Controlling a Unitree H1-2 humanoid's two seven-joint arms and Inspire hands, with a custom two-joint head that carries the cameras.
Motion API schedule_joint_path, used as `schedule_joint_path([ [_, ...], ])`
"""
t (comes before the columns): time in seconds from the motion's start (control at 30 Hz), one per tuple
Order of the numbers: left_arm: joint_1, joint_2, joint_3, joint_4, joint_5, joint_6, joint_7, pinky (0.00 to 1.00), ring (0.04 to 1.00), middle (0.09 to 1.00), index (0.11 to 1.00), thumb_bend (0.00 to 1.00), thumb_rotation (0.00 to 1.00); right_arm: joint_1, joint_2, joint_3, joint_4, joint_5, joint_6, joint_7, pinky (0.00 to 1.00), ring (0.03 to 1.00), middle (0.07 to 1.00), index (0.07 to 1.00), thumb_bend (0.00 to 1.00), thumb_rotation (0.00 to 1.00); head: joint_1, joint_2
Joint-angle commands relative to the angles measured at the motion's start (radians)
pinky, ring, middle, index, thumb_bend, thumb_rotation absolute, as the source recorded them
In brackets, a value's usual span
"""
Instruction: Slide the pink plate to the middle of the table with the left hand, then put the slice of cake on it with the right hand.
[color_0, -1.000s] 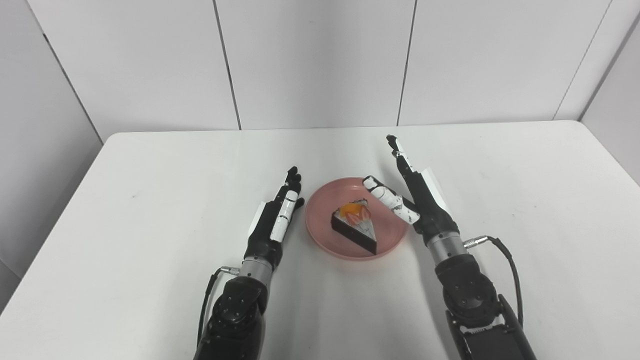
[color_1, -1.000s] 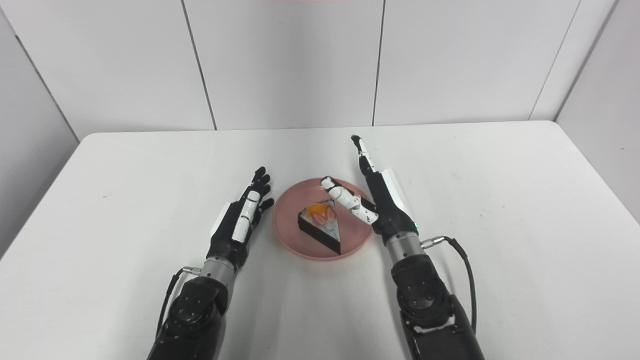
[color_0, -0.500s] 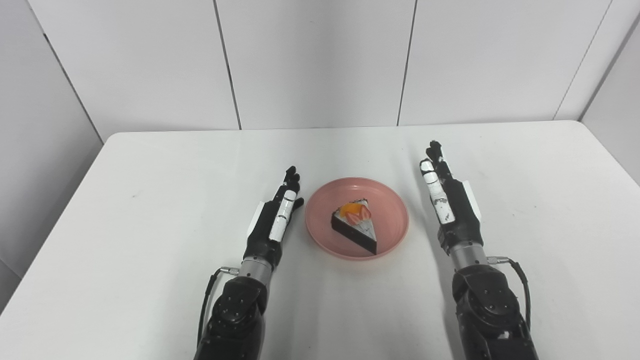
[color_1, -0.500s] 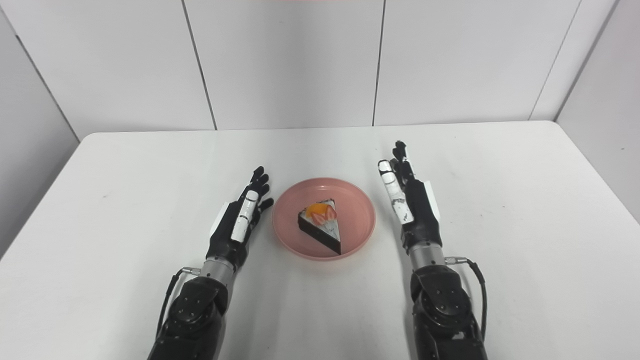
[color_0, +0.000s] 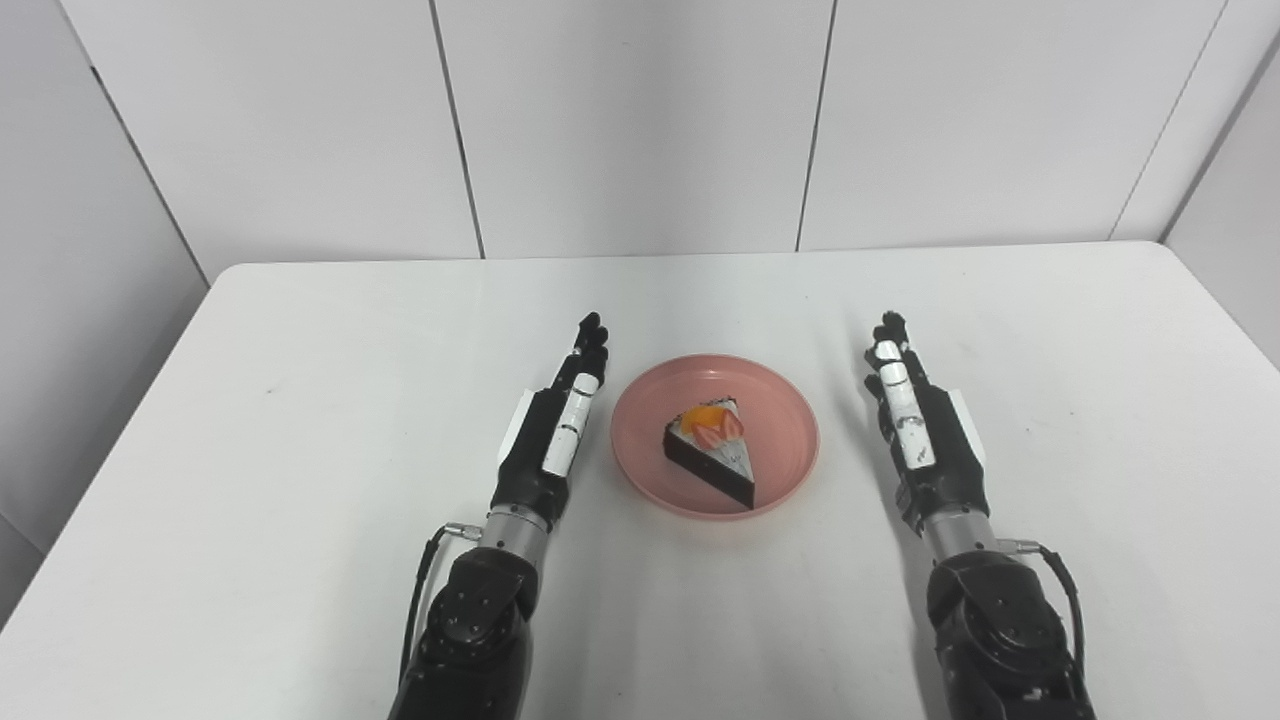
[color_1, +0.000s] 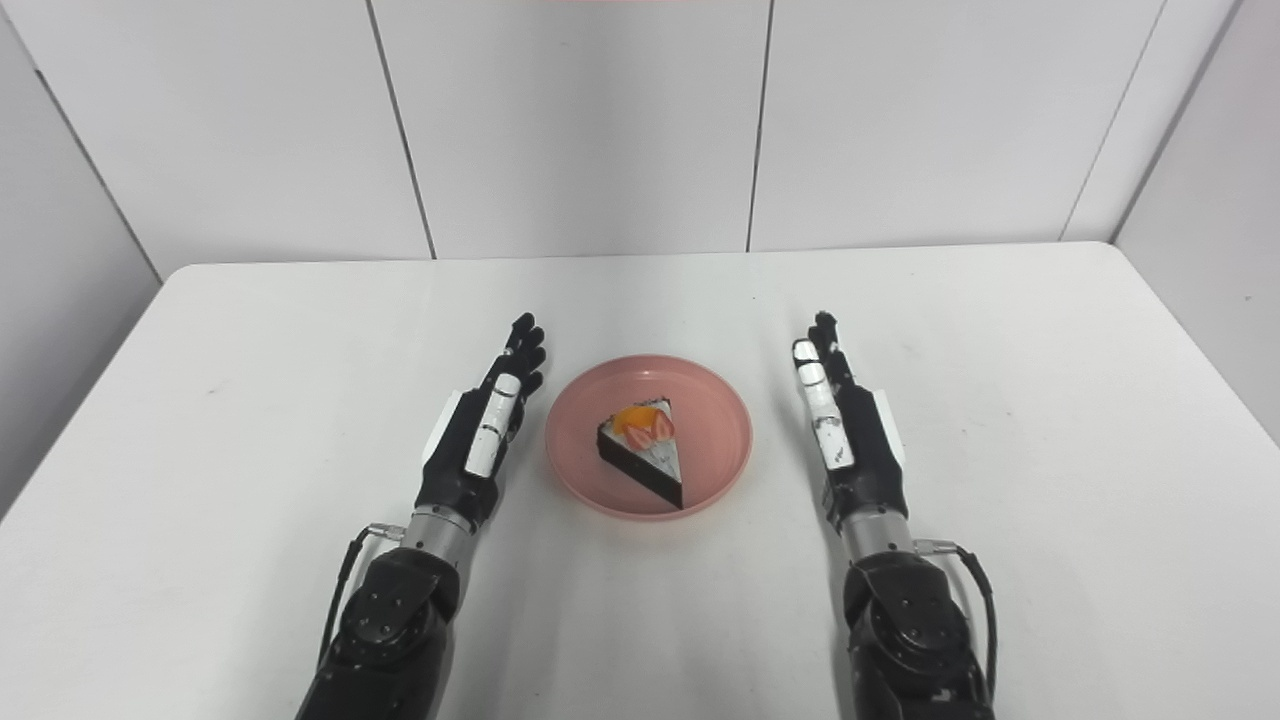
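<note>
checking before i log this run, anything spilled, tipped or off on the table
Nothing stands out. The cake sits upright on the plate, no crumbs around. The left hand and right hand flank it, open and apart from it.

right hand (color_0: 925, 440) withdrawn, clear of plate (color_0: 780, 470)

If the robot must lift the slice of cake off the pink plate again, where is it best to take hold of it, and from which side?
Grip the slice of chocolate cake by its two dark flat sides, near the wide end, probably coming from above with the right hand. The sides are firm-looking and upright; the top carries cream and fruit, and the round pink plate's raised rim hinders a low approach.
</note>
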Motion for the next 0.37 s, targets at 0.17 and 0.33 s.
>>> schedule_joint_path([
  [0.17, -0.016, 0.012, -0.001, 0.01, 0.001, -0.023, -0.002, 1.0, 1.0, 1.0, 1.0, 0.65, 1.0, -0.025, 0.012, 0.0, -0.031, 0.02, 0.013, 0.004, 1.0, 0.999, 1.0, 1.0, 0.59, 0.9, -0.006, 0.003],
  [0.33, -0.02, 0.005, 0.003, 0.0, 0.009, 0.021, 0.017, 1.0, 1.0, 1.0, 1.0, 0.61, 1.0, -0.024, 0.011, 0.003, -0.038, 0.029, 0.032, 0.011, 1.0, 1.0, 1.0, 1.0, 0.55, 0.91, -0.003, 0.004],
])
